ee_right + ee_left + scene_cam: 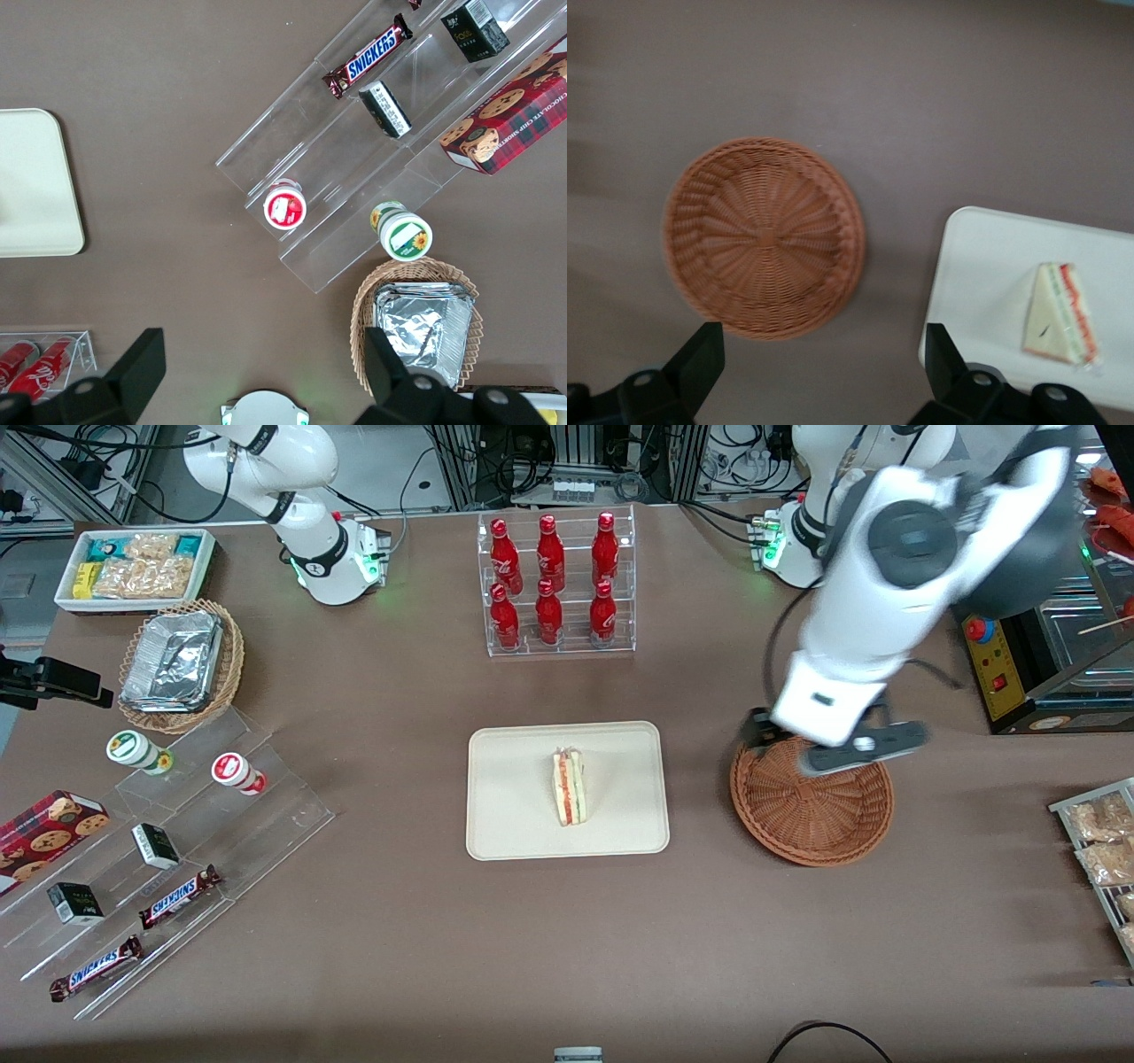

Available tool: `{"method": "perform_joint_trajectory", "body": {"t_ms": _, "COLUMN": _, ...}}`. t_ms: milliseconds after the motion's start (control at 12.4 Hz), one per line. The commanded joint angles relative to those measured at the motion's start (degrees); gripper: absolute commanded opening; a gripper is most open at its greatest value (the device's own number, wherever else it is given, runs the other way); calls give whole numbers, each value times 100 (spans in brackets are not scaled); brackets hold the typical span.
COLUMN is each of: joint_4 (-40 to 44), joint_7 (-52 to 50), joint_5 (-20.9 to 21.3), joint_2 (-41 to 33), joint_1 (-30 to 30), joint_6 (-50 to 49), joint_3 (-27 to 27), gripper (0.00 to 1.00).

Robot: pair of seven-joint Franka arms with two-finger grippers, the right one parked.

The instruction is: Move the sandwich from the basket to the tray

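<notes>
The sandwich (569, 786) (1061, 314), a small white wedge with red and green layers, lies in the middle of the cream tray (514, 779) (992, 266). The round reddish-brown wicker basket (819, 815) (762, 235) stands beside the tray, toward the working arm's end of the table, with nothing in it. My left gripper (811, 748) (822, 341) hangs above the basket's rim that is farther from the front camera. Its black fingers (700, 354) are spread wide and it is open, holding nothing.
A clear rack of red bottles (554, 584) stands farther from the front camera than the tray. Toward the parked arm's end are a tan basket with foil containers (182, 664), a white snack bin (133, 567) and a clear stepped stand (168, 841). Snack packets (1103, 841) lie at the working arm's end.
</notes>
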Motion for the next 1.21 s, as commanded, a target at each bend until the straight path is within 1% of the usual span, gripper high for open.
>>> {"method": "perform_joint_trajectory", "body": {"t_ms": 0, "joint_4": -340, "joint_7": 1181, "joint_5": -311, "joint_2": -573, "joint_1": 690, "joint_6": -316, "joint_3": -51, "gripper": 100}}
{"method": "perform_joint_trajectory", "body": {"t_ms": 161, "joint_4": -559, "joint_7": 2095, "joint_5": -382, "joint_2": -872, "joint_1": 1008, "joint_6": -519, "joint_3": 10, "gripper": 100}}
{"method": "perform_joint_trajectory", "body": {"t_ms": 322, "joint_4": -683, "joint_7": 2695, "joint_5": -469, "joint_2": -1075, "joint_1": 922, "joint_6": -528, "joint_3": 535, "gripper": 100}}
{"method": "perform_joint_trajectory", "body": {"t_ms": 402, "joint_4": -718, "joint_7": 2976, "joint_5": -479, "joint_2": -1146, "joint_1": 922, "joint_6": -546, "joint_3": 634, "gripper": 100}}
{"method": "perform_joint_trajectory", "body": {"t_ms": 483, "joint_4": -675, "joint_7": 3048, "joint_5": -487, "joint_2": -1138, "joint_1": 904, "joint_6": -528, "joint_3": 774, "gripper": 100}}
{"method": "perform_joint_trajectory", "body": {"t_ms": 644, "joint_4": -482, "joint_7": 3023, "joint_5": -688, "joint_2": -1033, "joint_1": 904, "joint_6": -493, "joint_3": 793, "gripper": 100}}
{"method": "perform_joint_trajectory", "body": {"t_ms": 885, "joint_4": -288, "joint_7": 3110, "joint_5": -655, "joint_2": -997, "joint_1": 913, "joint_6": -537, "joint_3": 889, "gripper": 100}}
{"method": "perform_joint_trajectory", "body": {"t_ms": 1126, "joint_4": -305, "joint_7": 3111, "joint_5": -646, "joint_2": -988, "joint_1": 922, "joint_6": -555, "joint_3": 898, "gripper": 100}}
